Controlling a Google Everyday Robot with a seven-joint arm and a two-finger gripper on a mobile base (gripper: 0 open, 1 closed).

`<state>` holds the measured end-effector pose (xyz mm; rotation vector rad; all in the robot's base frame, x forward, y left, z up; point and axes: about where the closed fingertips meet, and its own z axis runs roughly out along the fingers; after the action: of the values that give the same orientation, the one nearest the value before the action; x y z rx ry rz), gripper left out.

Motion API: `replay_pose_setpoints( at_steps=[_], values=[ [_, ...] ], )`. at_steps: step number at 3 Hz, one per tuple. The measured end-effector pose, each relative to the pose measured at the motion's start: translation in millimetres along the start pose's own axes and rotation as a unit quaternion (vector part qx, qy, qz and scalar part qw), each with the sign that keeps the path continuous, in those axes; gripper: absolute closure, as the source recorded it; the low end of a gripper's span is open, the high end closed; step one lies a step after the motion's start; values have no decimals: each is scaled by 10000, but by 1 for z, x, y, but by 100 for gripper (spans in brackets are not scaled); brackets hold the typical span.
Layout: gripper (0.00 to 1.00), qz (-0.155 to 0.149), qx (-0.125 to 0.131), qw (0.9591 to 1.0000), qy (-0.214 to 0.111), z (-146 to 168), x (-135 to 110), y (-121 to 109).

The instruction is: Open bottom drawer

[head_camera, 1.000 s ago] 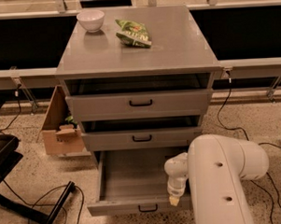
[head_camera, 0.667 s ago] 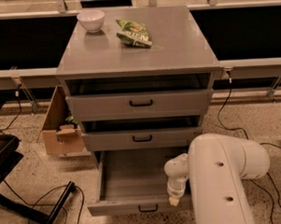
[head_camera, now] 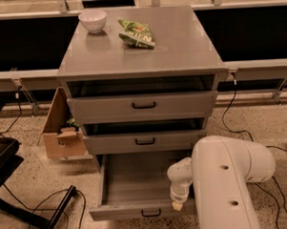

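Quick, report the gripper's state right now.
Gripper: open or closed cannot be told; it sits at the right front corner of the pulled-out bottom drawer.

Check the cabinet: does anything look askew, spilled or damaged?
Nothing stands out. The bottom drawer is pulled far out and looks square. The top drawer and middle drawer stand slightly ajar. The tool hangs over the bottom drawer's front edge, near its right end.
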<state>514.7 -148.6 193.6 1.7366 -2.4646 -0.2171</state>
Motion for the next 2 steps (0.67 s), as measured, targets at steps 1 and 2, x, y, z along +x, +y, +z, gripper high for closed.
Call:
replay_pose_setpoints(
  at_steps=[1, 2],
  values=[
    [100, -42, 55, 10000, 23, 0, 1, 4],
    [98, -42, 55, 10000, 23, 0, 1, 4]
  ],
)
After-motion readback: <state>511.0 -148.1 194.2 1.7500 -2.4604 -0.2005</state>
